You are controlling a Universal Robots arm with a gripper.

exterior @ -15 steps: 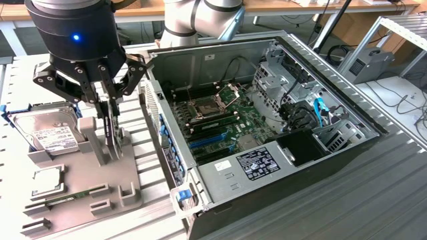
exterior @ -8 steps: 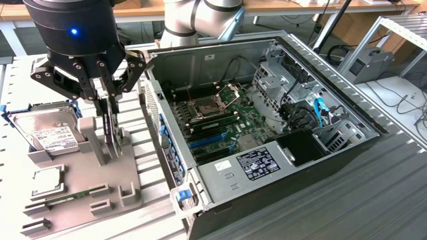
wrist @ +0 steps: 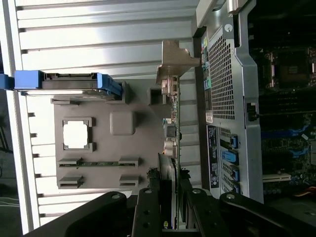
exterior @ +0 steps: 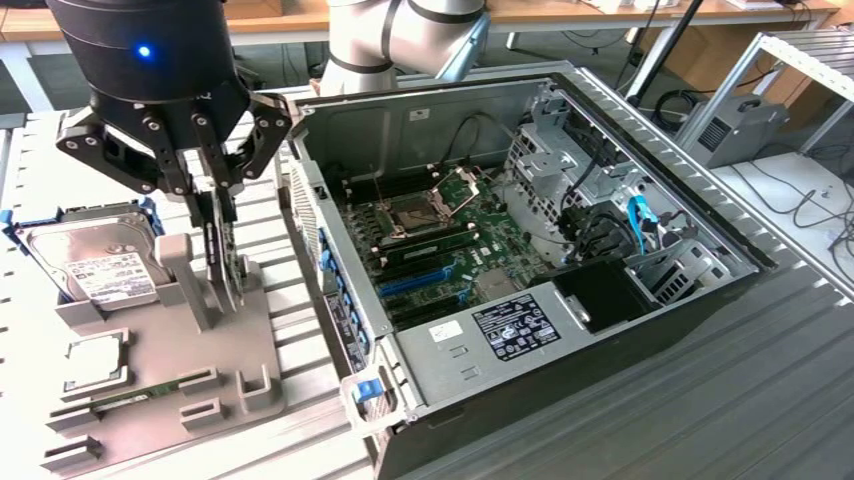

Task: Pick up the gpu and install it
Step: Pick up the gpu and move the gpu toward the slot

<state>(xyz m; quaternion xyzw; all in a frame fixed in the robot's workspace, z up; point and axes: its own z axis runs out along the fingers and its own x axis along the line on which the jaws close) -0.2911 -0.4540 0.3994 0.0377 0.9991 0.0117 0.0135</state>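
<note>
While hanging straight down over the flat grey plastic tray (exterior: 160, 445) at the exterior view's left, clamps with the black metal gripper (exterior: 214, 230) on the gpu (exterior: 228, 272), a thin flat card with a dark face, a green back and a pale metal end piece (wrist: 174, 61). Shut tight on it, with one finger (wrist: 148, 210) on each flat side and no gap to see.

Standing up on its long edge, right under the wrist, with the bottom edge up in the air above the tray. Already lifted clear, by the look of it.

Long way of the card: level, running side by side with the holed silver wall (wrist: 222, 74) of the big open grey metal computer case (exterior: 387, 130). Pale end piece well out past the fingers.

Just beside the tray, toward the exterior view's right: the case, lying open with the green board (exterior: 514, 235) facing up. Down on that board, the long blue slots (exterior: 414, 283), well apart from the card and lower than the case rim. Probably lying crosswise to the card's long way, judging from the wrist view.

Near the card on its other side, but not touching: a silver hard drive in a blue frame (exterior: 100, 265). Not the thing to pick.
</note>
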